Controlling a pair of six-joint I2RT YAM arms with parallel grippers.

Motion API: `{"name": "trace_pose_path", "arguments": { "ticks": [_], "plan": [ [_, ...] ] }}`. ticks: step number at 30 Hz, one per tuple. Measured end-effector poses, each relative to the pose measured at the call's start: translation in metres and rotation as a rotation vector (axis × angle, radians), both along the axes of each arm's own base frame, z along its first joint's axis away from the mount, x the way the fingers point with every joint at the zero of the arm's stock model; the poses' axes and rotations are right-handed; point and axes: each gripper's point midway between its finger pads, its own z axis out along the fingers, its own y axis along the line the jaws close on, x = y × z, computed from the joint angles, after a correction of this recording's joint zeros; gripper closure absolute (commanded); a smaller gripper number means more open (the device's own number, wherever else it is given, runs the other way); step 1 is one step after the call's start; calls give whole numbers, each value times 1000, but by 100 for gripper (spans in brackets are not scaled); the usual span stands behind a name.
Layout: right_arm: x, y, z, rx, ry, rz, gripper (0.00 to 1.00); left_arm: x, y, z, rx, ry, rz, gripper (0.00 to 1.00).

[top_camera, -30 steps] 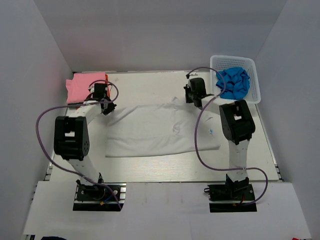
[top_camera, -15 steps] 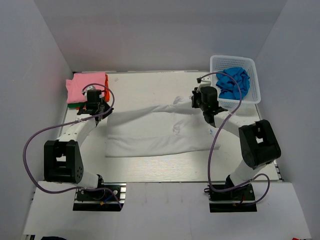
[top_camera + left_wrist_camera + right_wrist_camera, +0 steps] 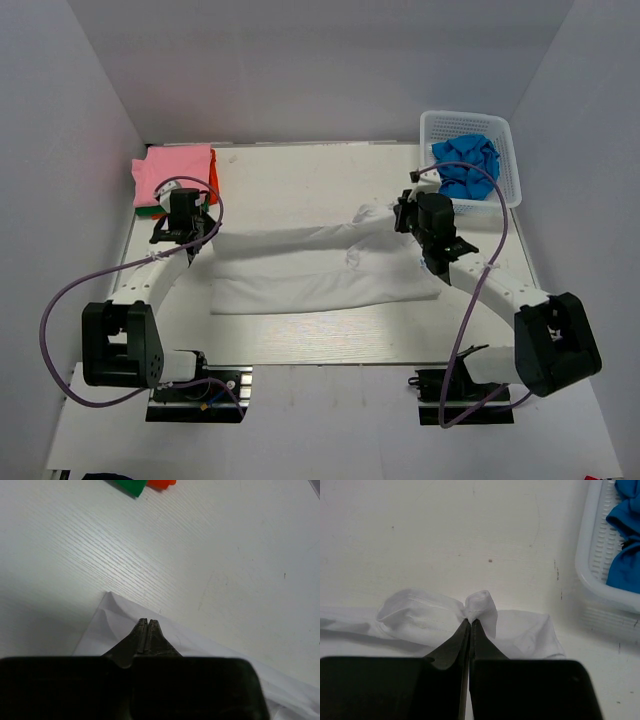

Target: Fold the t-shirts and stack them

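1. Two grippers hold the far edge of the white t-shirt (image 3: 320, 275), which lies spread across the middle of the table (image 3: 300, 175).
2. The left gripper (image 3: 148, 622) has its jaws pressed fully together at the shirt's far left corner. The cloth appears to be nipped between the tips, though the pinch itself is hidden in the left wrist view.
3. The right gripper (image 3: 471, 621) is clamped tight on a small puckered bunch of the same cloth at the far right corner.
4. Between the two grippers, that edge is drawn into a narrow band running across the table.
5. At the far left corner, the pink t-shirt (image 3: 172, 170) tops a stack, with the orange-red t-shirt (image 3: 212, 186) and the green t-shirt (image 3: 150, 210) showing under it.
6. At the far right, the blue t-shirt (image 3: 468, 168) sits crumpled in the basket (image 3: 512, 165).
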Motion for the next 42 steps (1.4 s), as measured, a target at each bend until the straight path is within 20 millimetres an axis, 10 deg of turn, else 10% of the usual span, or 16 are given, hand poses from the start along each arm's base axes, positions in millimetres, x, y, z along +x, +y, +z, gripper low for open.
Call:
{"name": "trace_pose_path", "arguments": {
  "ticks": [18, 22, 25, 29, 36, 42],
  "plan": [
    [-72, 0, -67, -15, 208, 38, 100, -24, 15, -33, 44, 92, 70, 89],
    [-101, 0, -92, 8, 315, 61, 70, -54, 17, -59, 24, 188, 118, 0],
    [-127, 5, -103, 48, 378, 130, 10, -74, 25, -72, 24, 265, 187, 0],
    [-146, 11, -87, 95, 358, 206, 10, -80, 35, -64, 47, 298, 256, 0],
    [-123, 32, -40, 174, 225, 260, 10, -23, 12, -6, -31, 82, 136, 0],
    [-94, 65, -59, 197, 316, 315, 10, -2, -25, -24, -122, 91, -54, 0]
  ]
}}
